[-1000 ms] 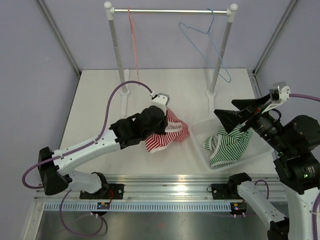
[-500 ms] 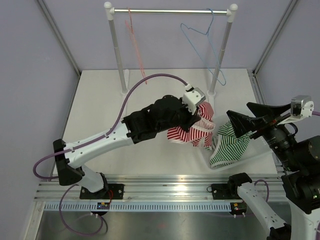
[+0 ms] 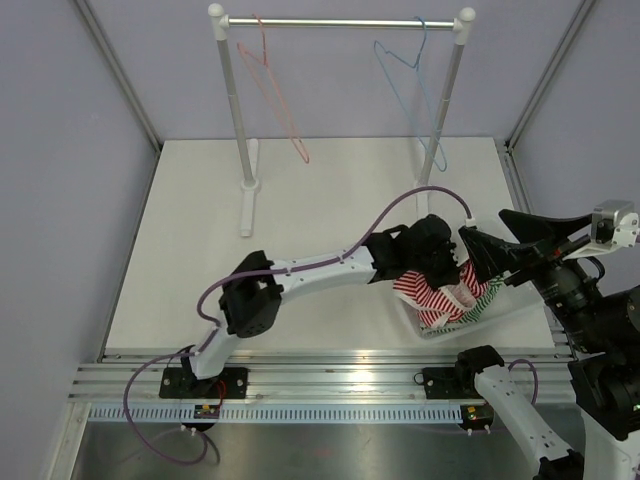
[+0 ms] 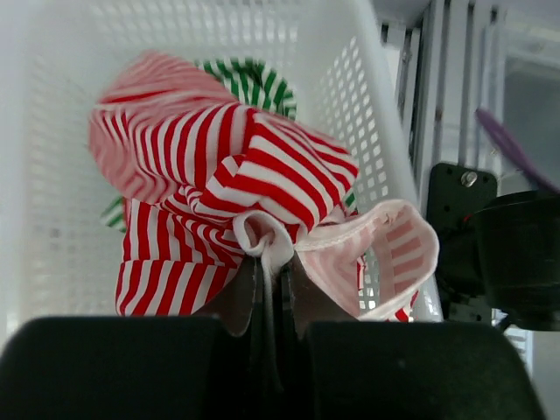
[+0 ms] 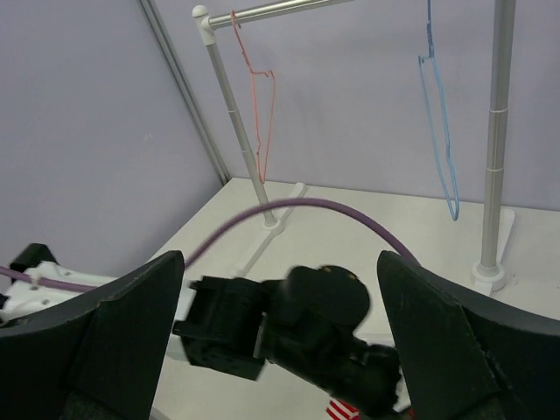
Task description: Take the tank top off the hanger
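Observation:
The red-and-white striped tank top (image 3: 432, 296) (image 4: 219, 188) hangs bunched from my left gripper (image 3: 447, 268) (image 4: 273, 262), which is shut on a fold of its white-trimmed edge. It dangles over the white mesh basket (image 3: 505, 317) (image 4: 372, 105) at the front right, just above a green-striped garment (image 3: 488, 294) (image 4: 249, 74) lying inside. The red hanger (image 3: 270, 85) (image 5: 261, 105) hangs bare on the rail (image 3: 340, 21). My right gripper (image 3: 512, 237) (image 5: 280, 341) is open and empty, raised above the basket's right side, looking down on the left arm.
A bare blue hanger (image 3: 410, 90) (image 5: 437, 114) hangs at the rail's right end. The rack's two white posts (image 3: 238, 120) stand on the back of the white table (image 3: 200, 260). The left arm's purple cable (image 3: 400, 205) arcs over the table middle.
My left arm has swung right, carrying the tank top from the table's middle to over the basket. The right gripper has drawn back to the right and stayed open. Both hangers have swung.

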### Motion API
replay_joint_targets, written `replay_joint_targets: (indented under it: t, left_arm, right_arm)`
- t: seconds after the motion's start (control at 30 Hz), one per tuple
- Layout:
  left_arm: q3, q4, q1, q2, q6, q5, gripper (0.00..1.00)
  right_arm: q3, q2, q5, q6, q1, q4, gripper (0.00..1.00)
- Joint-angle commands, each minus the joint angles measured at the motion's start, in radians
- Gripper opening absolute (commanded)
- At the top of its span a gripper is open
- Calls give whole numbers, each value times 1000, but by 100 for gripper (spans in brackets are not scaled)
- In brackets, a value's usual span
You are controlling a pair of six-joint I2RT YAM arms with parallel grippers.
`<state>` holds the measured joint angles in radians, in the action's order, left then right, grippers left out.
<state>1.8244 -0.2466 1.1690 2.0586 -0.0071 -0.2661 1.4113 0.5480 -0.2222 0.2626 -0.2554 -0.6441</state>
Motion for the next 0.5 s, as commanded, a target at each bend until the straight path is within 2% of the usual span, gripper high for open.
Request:
replay_joint_targets:
  t: [0.0, 0.13, 0.27, 0.37, 0.4, 0.47]
  left_arm:
    - [147, -52, 4, 156, 12, -62, 0]
    - [219, -97, 4, 251, 12, -19, 1]
    - [210, -105, 6, 253, 12, -16, 11]
    - [153, -65, 6, 183, -30, -1, 29]
    - [135, -50, 4, 161, -37, 4, 44]
    - [92, -14, 4, 94, -47, 16, 55]
  right_arm:
    - [-11, -2, -14, 6, -2, 9, 100]
    - [-29, -2, -29, 13, -2, 12, 99]
    - [-34, 1, -34, 12, -1, 9, 99]
    - [-26, 3, -28, 7, -2, 6, 100]
    - [-23, 4, -22, 3, -1, 0, 99]
    - [-11, 10, -16, -2, -2, -6, 99]
